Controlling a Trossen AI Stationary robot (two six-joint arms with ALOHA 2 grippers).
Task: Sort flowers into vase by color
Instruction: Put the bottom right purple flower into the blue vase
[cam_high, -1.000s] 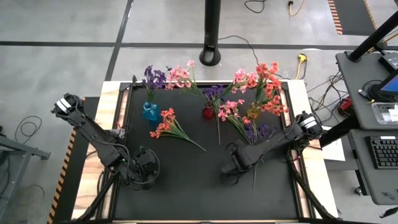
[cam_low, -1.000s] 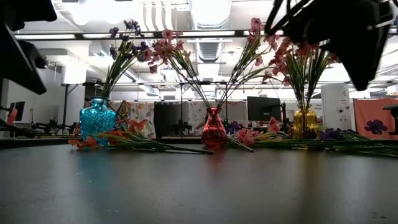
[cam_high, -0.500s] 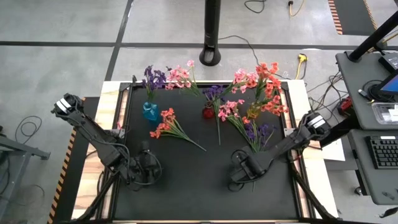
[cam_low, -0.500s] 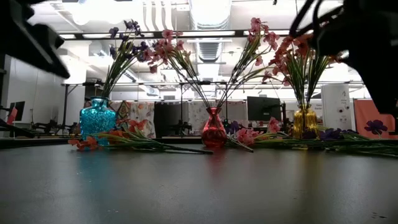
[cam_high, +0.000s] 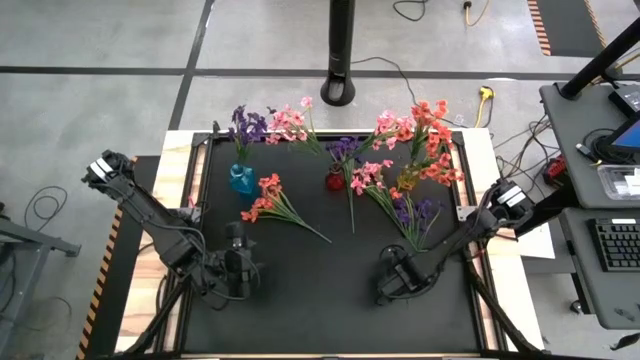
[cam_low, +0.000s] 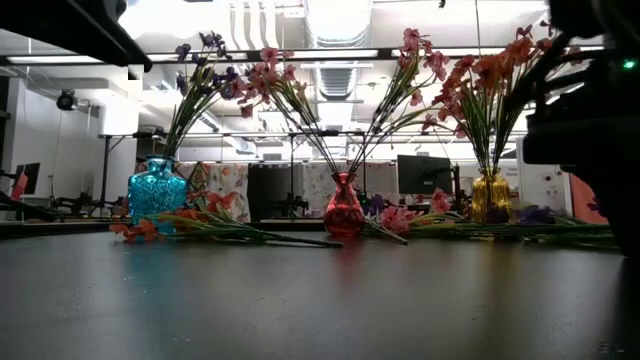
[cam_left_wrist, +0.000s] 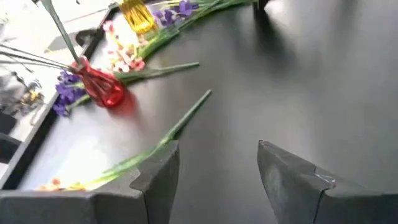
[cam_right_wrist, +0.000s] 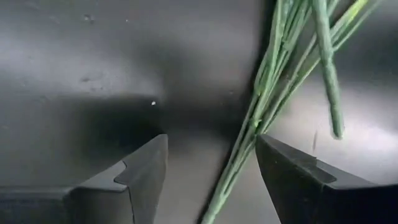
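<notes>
Flowers (cam_high: 412, 218) lying loose on the black table (cam_high: 320, 300) wait just ahead of the right gripper (cam_right_wrist: 210, 163), whose fingers stand open with a bundle of green stems (cam_right_wrist: 261, 118) running between them, none yet clasped. The next move likely calls for lowering squarely over a single stem and closing only when it sits centred between the pads, lest several come up together. From above, the right gripper (cam_high: 392, 282) sits low at the near end of the loose purple and pink sprays, with the blue vase (cam_high: 241, 181), red vase (cam_high: 335, 180) and yellow vase (cam_high: 408, 182) well beyond it. Only the right wrist camera shows how the stems cross between the fingers. The left gripper (cam_left_wrist: 217, 168), open and empty, waits over bare table; its camera shows an orange spray's stem (cam_left_wrist: 177, 127) just ahead of its fingers.
</notes>
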